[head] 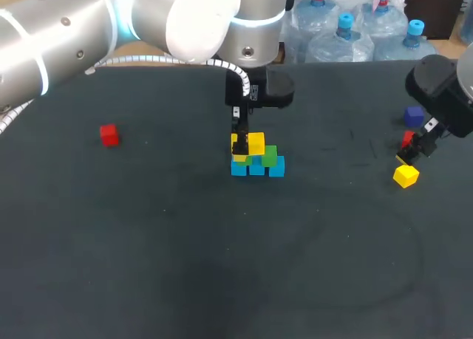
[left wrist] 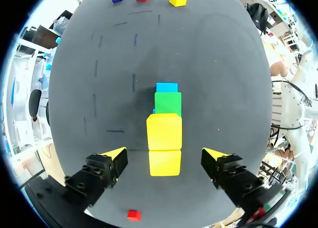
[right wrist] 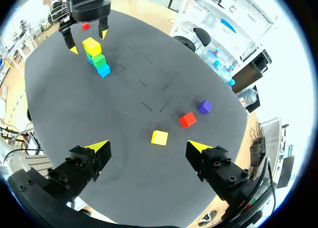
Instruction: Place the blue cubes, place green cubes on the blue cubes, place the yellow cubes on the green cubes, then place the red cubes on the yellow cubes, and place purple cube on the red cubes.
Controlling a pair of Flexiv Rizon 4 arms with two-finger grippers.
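From above, the left gripper (head: 246, 141) hangs over the stack (head: 257, 162) in the middle of the table (head: 185, 243), hiding part of its yellow top, and the right gripper (head: 418, 153) is near a loose yellow cube (head: 406, 176), a red cube (head: 407, 138) and the purple cube (head: 414, 116). In the left wrist view, its fingers (left wrist: 115, 157) are spread wide beside two yellow cubes (left wrist: 164, 131), not touching them. In the right wrist view, that gripper (right wrist: 148, 147) is spread wide too, holding nothing, with the loose yellow cube (right wrist: 159, 137) just ahead.
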